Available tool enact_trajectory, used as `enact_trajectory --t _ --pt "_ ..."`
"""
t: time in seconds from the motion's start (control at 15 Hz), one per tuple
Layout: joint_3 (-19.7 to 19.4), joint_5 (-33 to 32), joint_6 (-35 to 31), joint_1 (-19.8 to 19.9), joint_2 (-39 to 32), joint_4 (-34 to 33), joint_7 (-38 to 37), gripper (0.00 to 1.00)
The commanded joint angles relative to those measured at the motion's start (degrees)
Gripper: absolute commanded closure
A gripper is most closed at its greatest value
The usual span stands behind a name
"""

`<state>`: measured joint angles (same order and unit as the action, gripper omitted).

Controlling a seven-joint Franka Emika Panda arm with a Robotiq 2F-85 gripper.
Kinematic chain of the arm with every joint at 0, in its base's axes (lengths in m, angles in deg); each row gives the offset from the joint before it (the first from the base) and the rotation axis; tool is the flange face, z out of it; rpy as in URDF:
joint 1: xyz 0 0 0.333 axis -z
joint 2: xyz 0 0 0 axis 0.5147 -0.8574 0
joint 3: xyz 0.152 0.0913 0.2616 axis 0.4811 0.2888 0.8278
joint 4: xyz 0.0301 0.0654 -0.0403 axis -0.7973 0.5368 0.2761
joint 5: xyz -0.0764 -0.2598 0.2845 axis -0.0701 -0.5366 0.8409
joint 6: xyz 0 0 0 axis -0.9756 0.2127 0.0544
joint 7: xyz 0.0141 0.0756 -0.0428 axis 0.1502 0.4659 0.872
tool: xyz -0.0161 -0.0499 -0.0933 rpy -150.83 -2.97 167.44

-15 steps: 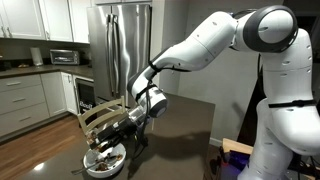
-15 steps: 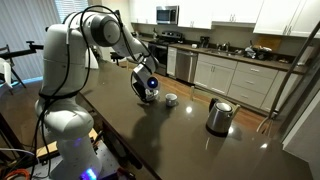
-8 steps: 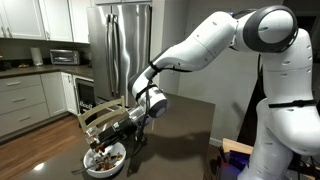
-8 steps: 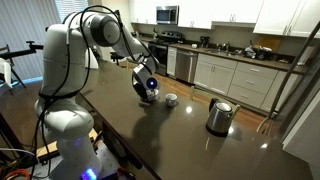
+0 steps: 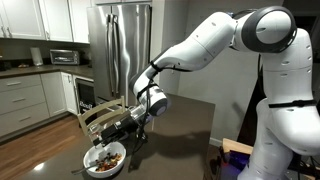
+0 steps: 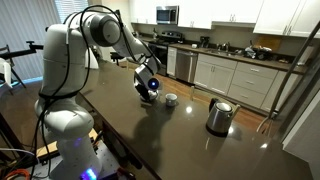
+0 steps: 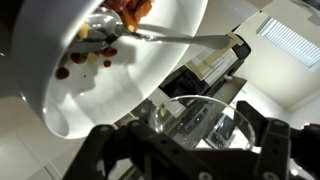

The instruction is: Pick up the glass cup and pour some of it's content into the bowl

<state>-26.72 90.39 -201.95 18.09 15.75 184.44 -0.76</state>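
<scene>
Glass cup (image 7: pixel 195 112) is clamped between the two fingers of the gripper (image 7: pixel 190 148), which are closed against its sides. The amount of content inside cannot be made out. In an exterior view the gripper (image 5: pixel 124 128) holds the glass cup above and just beside the bowl (image 5: pixel 98 171), apart from its rim. Inside the bowl (image 7: pixel 60 105) lie a spoon (image 7: pixel 175 36) and dark bits (image 7: pixel 84 58). Near the bowl on the bench (image 6: pixel 200 150) stands a white mug (image 6: pixel 171 100); a steel kettle (image 6: pixel 219 116) stands farther off.

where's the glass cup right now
In the wrist view the glass cup sits clamped in the hand, right beside the white bowl's rim; in an exterior view the hand holds it just above that bowl.
</scene>
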Motion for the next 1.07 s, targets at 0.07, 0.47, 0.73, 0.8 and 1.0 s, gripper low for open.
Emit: enact_trajectory --t 0.07,0.47,0.73,0.8,1.0 --pt "0.5 -2.4 -0.4 0.5 0.6 0.4 -6.6 0.41" --pt "0.2 -9.0 -0.1 1.1 1.1 0.4 -20.1 0.41" --pt "0.1 -10.0 -0.3 1.5 1.6 0.3 -23.2 0.41" --pt "0.0 -10.0 -0.3 1.6 1.7 0.3 -23.5 0.41" --pt "-0.3 -10.0 -0.2 1.6 1.9 0.2 -23.6 0.41"
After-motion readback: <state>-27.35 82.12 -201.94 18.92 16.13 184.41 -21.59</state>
